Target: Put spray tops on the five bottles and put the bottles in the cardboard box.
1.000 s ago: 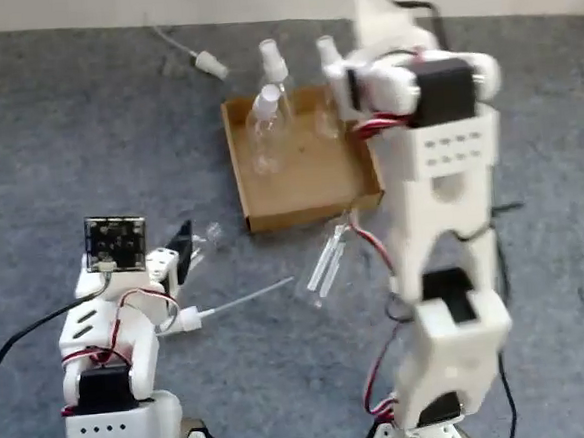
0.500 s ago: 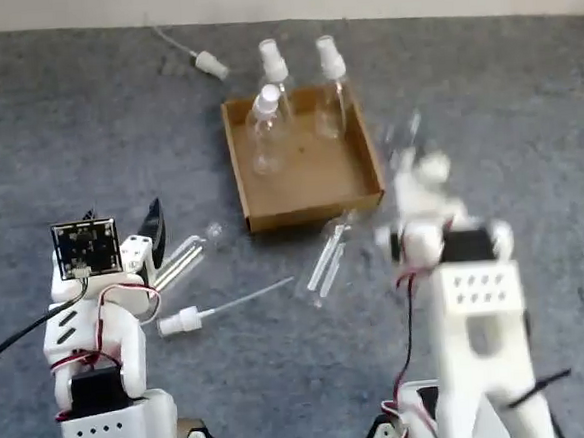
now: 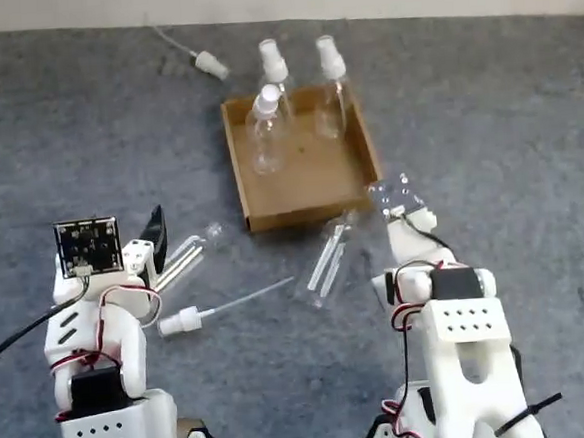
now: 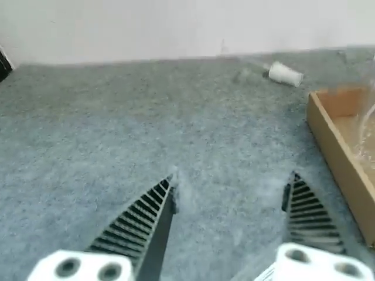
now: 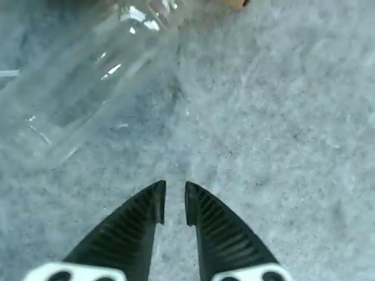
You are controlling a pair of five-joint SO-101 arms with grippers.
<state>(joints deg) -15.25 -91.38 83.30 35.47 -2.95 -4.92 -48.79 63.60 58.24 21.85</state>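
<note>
The right arm has come back from over the cardboard box (image 3: 241,182). A second ago it stretched over the box's far right corner. Now the right hand (image 3: 403,199) is low over the table (image 3: 535,112), just outside the box's near right corner. Its fingers are pressed almost together, with nothing between them.

The capped bottle (image 3: 329,86) it was beside now stands free in that far right corner. Two more capped bottles (image 3: 266,131) are at the far left side of the box. We cannot tell if the rear one is inside or just behind the far wall. We judge that three of the five are done and that the right arm is free for the next one.

The left arm has shifted a little away from the box. The left hand (image 3: 161,233) is spread wide, and we see nothing held in it.

A bare bottle (image 3: 189,251) lies between it and the box's near left corner. A second bare bottle (image 3: 325,259) lies just in front of the near wall. A loose spray top (image 3: 179,321) lies farther in front of the box, and the other spray top (image 3: 207,65) lies beyond the far left corner.

We find no label or writing that can be read on the bottles or the box.
</note>
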